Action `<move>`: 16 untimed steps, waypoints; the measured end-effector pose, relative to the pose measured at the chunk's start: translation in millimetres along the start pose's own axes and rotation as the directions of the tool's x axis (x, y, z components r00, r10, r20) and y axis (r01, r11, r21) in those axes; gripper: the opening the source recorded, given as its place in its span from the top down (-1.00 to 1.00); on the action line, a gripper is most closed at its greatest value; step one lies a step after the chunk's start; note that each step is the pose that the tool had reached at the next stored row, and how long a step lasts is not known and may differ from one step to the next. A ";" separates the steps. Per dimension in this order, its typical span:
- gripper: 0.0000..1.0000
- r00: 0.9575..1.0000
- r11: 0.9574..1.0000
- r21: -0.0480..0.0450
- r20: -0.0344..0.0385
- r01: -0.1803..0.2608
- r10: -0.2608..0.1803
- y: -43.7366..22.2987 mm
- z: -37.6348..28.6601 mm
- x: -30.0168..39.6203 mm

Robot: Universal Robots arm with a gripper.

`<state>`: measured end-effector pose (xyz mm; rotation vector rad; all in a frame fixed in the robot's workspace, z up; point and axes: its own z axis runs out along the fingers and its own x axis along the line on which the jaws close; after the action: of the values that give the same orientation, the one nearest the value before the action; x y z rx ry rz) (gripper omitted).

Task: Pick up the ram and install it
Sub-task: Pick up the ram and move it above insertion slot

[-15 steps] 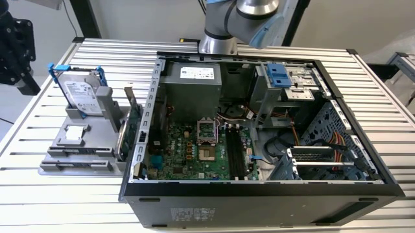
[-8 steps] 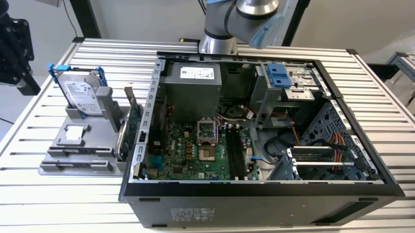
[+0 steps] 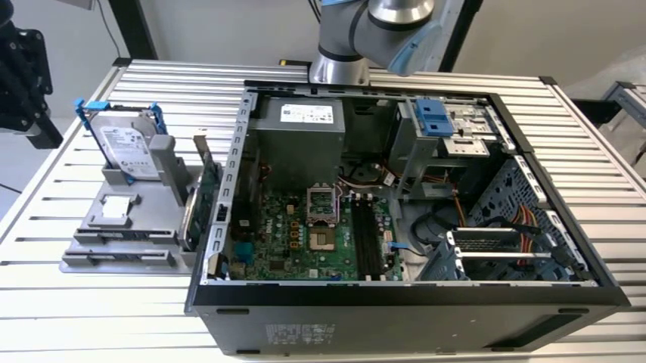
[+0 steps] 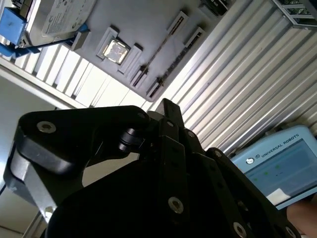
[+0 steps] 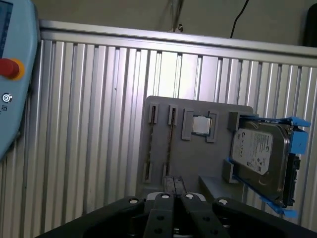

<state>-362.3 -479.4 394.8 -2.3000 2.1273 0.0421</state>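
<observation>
The ram (image 5: 169,144) is a thin dark stick standing on edge in a slot of the grey holder (image 5: 193,158) on the ribbed table. In the second wrist view the ram (image 4: 174,62) is a narrow dark line in the holder (image 4: 148,44). In both wrist views my gripper (image 5: 173,184) hangs well above the holder. Its black fingers are pressed together with nothing between them, and they meet at one tip (image 4: 168,106). The holder (image 3: 131,227) stands to the exterior view's left of the open computer case (image 3: 404,295). Long black memory slots (image 3: 365,238) run along the green motherboard.
On the holder stand a silver hard drive in a blue frame (image 3: 126,147), a small square chip (image 5: 200,125) and a green expansion card (image 3: 207,200). A light blue teach pendant (image 5: 12,74) lies beyond the holder. The arm's base (image 3: 338,64) stands behind the case.
</observation>
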 end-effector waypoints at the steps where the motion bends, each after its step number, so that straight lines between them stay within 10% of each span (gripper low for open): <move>1: 1.00 1.000 1.000 0.000 0.000 0.000 0.000 0.0 0.0 0.0; 2: 1.00 1.000 1.000 0.000 0.000 0.000 0.000 0.0 0.0 0.0; 3: -1.00 1.000 1.000 0.000 0.000 0.001 -0.001 0.0 0.0 0.0; 16: -1.00 1.000 1.000 0.000 0.000 0.001 -0.001 0.0 0.9 0.0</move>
<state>-362.3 -479.4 393.9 -2.3010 2.1264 0.0422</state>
